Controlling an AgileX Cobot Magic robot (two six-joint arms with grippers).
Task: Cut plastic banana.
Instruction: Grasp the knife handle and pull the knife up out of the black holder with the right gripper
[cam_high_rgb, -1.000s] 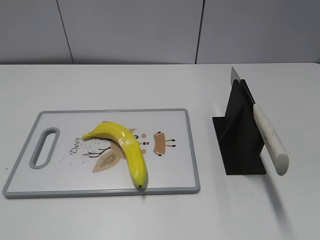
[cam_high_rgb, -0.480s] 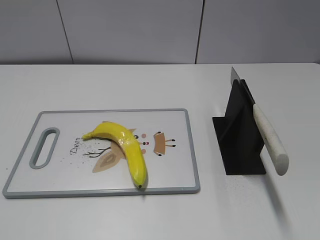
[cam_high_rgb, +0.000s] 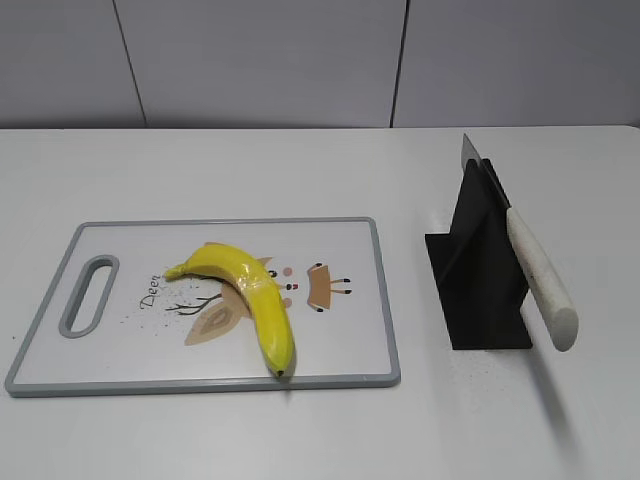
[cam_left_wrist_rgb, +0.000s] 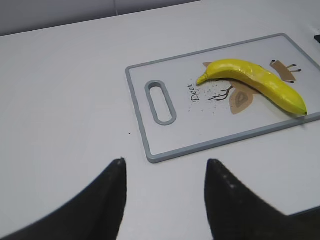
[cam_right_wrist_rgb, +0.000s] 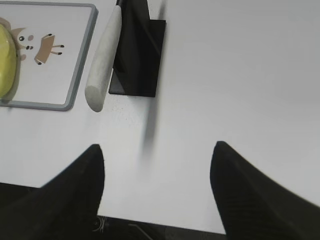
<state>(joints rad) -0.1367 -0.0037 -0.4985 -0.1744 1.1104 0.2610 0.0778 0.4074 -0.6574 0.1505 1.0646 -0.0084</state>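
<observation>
On a plain white table, a rectangular white cutting board with a grey rim lies toward the left side of the exterior view. A slot handle with a grey border is cut through the board's left end. Printed on the board's face are a small brown cartoon drawing and the word "Deer". The plastic banana rests on the middle of the board, over the drawing. It is glossy, curved and bright yellow, with its short stem pointing left and its dark tip near the board's front edge.

Well apart from the board, to the right, stands a matte black knife stand with a flat base and an upright wedge. A knife sits slanted in it, its grey blade tip poking out at the top rear. Its long, rounded, off-white speckled handle juts forward and down past the stand's base, and casts a soft shadow on the table.

Neither arm shows in the exterior view. In the left wrist view, the left gripper hovers above bare table near the board's handle end, its two dark pointed fingers spread wide and holding nothing. In the right wrist view, the right gripper hovers above bare table just short of the knife handle, its dark fingers likewise spread wide and empty.
</observation>
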